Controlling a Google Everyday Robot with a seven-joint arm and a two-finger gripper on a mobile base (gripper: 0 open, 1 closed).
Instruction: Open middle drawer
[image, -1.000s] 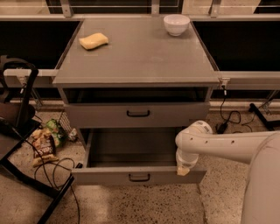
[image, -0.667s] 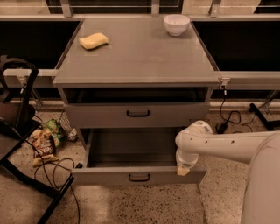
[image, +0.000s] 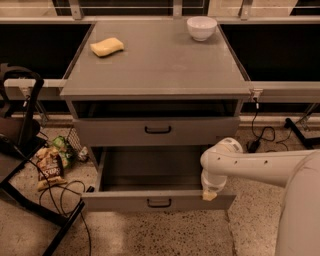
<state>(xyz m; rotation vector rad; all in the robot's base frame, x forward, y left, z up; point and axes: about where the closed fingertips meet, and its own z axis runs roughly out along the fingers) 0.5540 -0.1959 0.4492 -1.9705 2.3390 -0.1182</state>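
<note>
Arm, drawers and tabletop things sit exactly where they were a second ago. Largest in view is the grey counter, its front edge facing the camera. The white robot arm reaches in from the right, below the counter's front right corner, and bends downward at a rounded joint. Below the front edge and well forward of it, the middle drawer stands pulled out, its shallow grey inside open to view and its low front panel carrying a small black bar handle at centre. Above it, just under the front edge, the taller-fronted drawer juts out only slightly, with a dark gap between it and the countertop; it has a black handle of its own. On the floor beyond the counter's left edge stands a black frame, with snack bags beside it. A white bowl sits near the back right corner of the counter, a yellow sponge near the back left corner. The gripper points down at the right end of the middle drawer's front panel, at its top rim, well apart from the handle; whether the claw is released or clenched cannot be told.
</note>
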